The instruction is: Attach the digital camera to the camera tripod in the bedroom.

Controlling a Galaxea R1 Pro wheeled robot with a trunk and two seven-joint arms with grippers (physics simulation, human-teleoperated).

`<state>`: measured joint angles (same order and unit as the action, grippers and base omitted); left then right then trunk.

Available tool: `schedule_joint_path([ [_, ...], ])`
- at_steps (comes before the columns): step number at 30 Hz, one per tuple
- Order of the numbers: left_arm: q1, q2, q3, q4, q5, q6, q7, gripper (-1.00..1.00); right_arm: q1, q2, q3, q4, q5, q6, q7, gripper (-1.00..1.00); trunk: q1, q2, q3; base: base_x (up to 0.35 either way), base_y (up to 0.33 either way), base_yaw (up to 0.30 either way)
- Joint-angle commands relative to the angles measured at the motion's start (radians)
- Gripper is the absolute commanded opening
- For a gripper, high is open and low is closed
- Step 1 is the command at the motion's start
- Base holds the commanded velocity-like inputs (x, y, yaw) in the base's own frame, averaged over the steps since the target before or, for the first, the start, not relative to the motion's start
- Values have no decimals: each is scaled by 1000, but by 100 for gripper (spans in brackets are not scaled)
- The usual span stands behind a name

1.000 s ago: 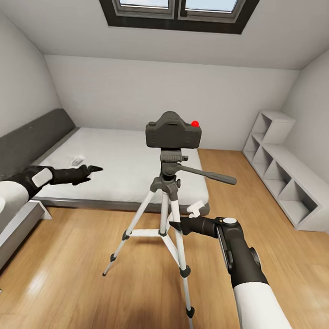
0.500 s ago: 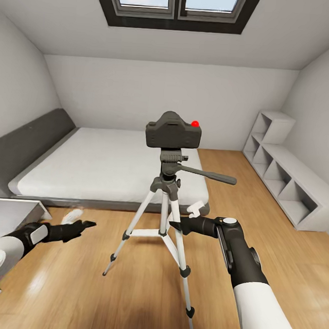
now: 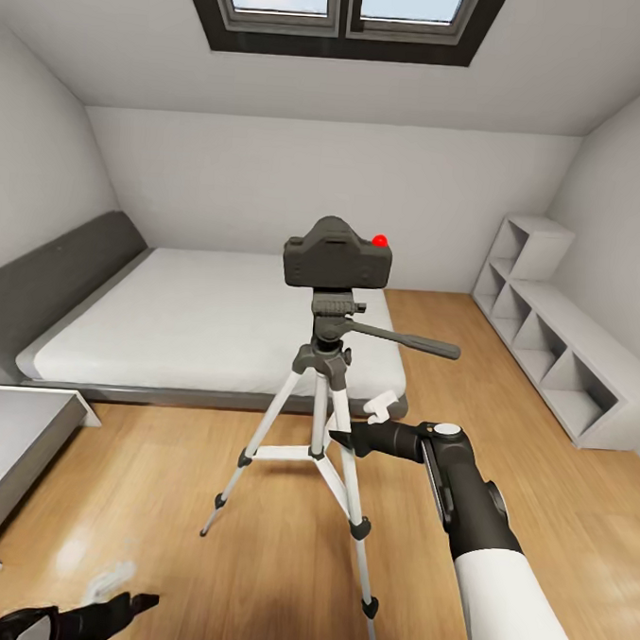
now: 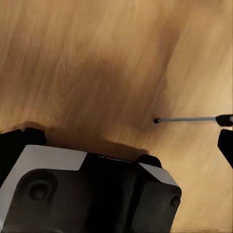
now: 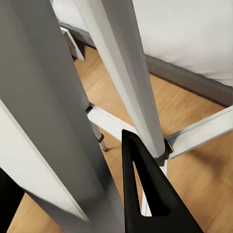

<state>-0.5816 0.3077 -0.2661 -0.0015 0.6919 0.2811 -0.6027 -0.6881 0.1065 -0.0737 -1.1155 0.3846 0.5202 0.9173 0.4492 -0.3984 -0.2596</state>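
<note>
The digital camera (image 3: 338,255), black with a red button, sits on the pan head of the camera tripod (image 3: 323,358), which stands on the wood floor in front of the bed. My right gripper (image 3: 359,423) is open, its dark fingertip close beside the tripod's right leg under the head. In the right wrist view one dark finger (image 5: 145,194) lies next to a silver leg (image 5: 126,73); nothing is gripped. My left gripper (image 3: 125,590) hangs low near the floor, open and empty. The left wrist view looks down on floor and a thin tripod leg (image 4: 187,119).
A low grey bed (image 3: 117,388) with a white mattress lies behind the tripod. White cube shelves (image 3: 555,344) line the right wall. A grey-white furniture edge (image 3: 19,444) juts in at the left. The tripod's long handle (image 3: 404,341) points right.
My left arm has dropped from over the bed to near the floor at the lower left. The right arm, camera and tripod have not moved.
</note>
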Motion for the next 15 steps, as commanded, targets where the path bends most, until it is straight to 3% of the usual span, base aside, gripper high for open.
schedule_joint_path([
  [1, 17, -4, -3, 0, 12, 1, -3, 100, -1, 1, -3, 11, 56, 1, 7, -100, 1, -2, -2, 0, 0, 0],
  [6, 104, -48, -2, 0, 13, -50, 38, 100, -1, 1, -3, 10, 56, 1, 7, -100, 1, -2, -2, 0, 0, 0],
  [7, 160, -110, -2, 0, 12, -69, 198, 100, -1, 1, -3, 10, 56, 1, 7, -100, 1, -2, -2, 0, 0, 0],
  [8, 179, -140, -2, 0, 12, -74, 300, 100, -1, 1, -3, 10, 56, 1, 7, -100, 1, -2, -2, 0, 0, 0],
  [13, 228, -203, -1, 0, 13, -101, 566, 100, -1, 0, -3, 12, 56, 1, 8, -100, 1, -2, -2, 0, 0, 0],
  [14, 247, -227, -1, 1, 14, -136, 661, 100, -1, -2, -3, 12, 56, 1, 8, -100, 1, -2, -2, 0, 0, 0],
  [15, 253, -233, -1, 1, 14, -145, 681, 100, -1, -5, -3, 12, 56, 1, 8, -100, 1, -2, -2, 0, 0, 0],
])
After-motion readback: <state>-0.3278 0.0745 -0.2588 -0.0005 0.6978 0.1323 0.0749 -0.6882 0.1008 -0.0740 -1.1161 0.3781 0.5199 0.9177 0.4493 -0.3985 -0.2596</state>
